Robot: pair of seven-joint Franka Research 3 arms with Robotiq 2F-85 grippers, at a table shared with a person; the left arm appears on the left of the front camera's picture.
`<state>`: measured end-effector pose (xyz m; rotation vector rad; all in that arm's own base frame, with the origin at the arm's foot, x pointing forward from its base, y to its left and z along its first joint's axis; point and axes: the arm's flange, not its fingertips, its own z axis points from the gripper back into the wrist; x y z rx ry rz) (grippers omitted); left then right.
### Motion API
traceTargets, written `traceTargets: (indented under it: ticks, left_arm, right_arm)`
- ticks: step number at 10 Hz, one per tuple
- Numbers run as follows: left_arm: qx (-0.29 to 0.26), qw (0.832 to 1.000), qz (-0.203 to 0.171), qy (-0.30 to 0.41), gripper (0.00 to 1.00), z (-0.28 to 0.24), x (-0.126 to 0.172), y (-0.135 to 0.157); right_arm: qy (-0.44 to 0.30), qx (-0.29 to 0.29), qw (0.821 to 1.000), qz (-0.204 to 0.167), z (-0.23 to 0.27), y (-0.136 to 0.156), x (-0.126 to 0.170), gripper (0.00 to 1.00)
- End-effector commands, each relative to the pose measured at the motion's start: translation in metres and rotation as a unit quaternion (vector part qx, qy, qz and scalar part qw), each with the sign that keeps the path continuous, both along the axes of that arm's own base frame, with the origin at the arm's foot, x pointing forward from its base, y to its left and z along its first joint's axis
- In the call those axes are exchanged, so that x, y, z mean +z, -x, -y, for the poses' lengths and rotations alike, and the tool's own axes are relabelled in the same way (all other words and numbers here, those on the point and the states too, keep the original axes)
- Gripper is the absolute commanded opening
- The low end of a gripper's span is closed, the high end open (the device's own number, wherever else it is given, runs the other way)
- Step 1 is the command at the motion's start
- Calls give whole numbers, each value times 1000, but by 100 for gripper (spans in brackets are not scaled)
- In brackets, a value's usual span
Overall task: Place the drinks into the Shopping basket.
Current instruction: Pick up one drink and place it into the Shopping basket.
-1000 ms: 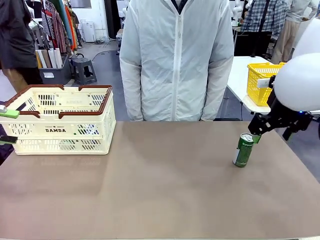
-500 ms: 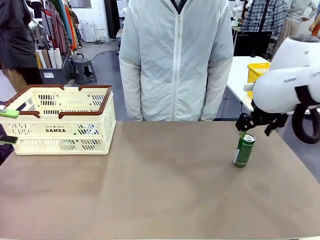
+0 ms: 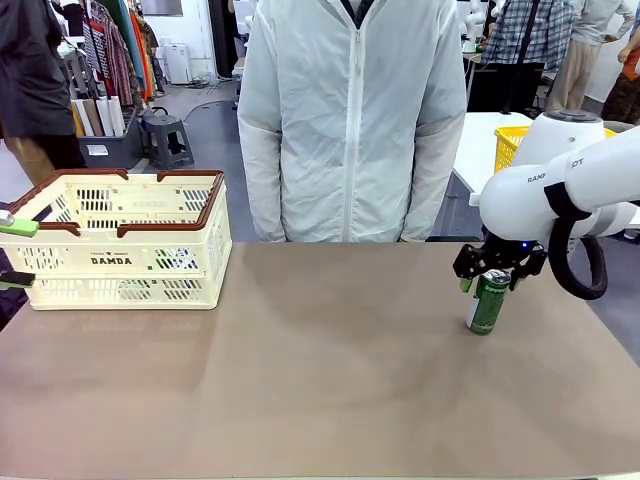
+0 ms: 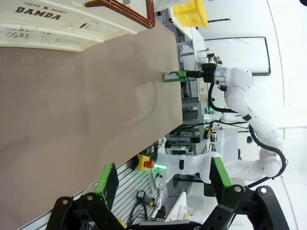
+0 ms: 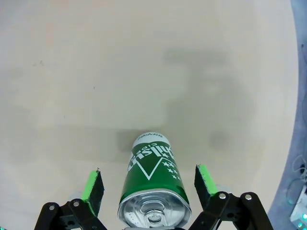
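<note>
Green can (image 3: 487, 302) stood upright on the brown counter (image 3: 320, 380), right side, well apart from the Shopping basket (image 3: 120, 240). The cream basket with brown rim and "DAMDA" print sat at the counter's far left; cannot tell what was inside through the slots.

Right gripper (image 3: 489, 277) sat directly over the can's top, pointing down, with the white right arm (image 3: 560, 185) coming in from the right. In the right wrist view the can (image 5: 153, 184) stood between the two green pads (image 5: 92, 190), silver top toward the camera. There was a gap on each side, so the gripper was open and straddling the can, not clamped on it.

Left gripper (image 4: 160, 179) was open too, its green-padded fingers spread wide in the air with nothing between them. In the front view one green pad (image 3: 18, 227) showed at the left edge, just beside the basket's left end. The left wrist view had the basket (image 4: 72, 24) at the top, and farther off the can (image 4: 171, 76) with the right gripper (image 4: 184, 74) at it.

A person in a white zip jacket (image 3: 350, 120) stood at the far edge of the counter, arms down. A yellow mesh basket (image 3: 515, 150) sat on another table behind the right arm.
</note>
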<state>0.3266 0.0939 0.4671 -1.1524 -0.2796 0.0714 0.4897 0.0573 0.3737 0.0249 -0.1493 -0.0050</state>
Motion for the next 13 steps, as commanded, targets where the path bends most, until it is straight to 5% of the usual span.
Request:
traceTargets:
  ticks: [1,3,4,5,6,11,13]
  left_arm:
    - [6,1000,1,8,100,1,3,0]
    - [6,1000,1,8,100,1,3,0]
    - [6,1000,1,8,100,1,3,0]
    - [6,1000,1,8,100,1,3,0]
    - [6,1000,1,8,100,1,3,0]
    - [6,1000,1,8,100,1,3,0]
    - [6,1000,1,8,100,1,3,0]
  right_arm:
    - [-8,-10,1000,-15,-2,0,7,100]
    - [-2,-12,1000,-21,-4,-1,7,100]
    - [2,-12,1000,-13,-5,-2,7,69]
    - [4,-11,1000,-13,-5,-3,7,9]
    - [9,-9,1000,-9,-4,-3,6,0]
    - [14,-5,1000,-22,-4,2,10,0]
    - [11,-1,1000,-21,-16,7,32,0]
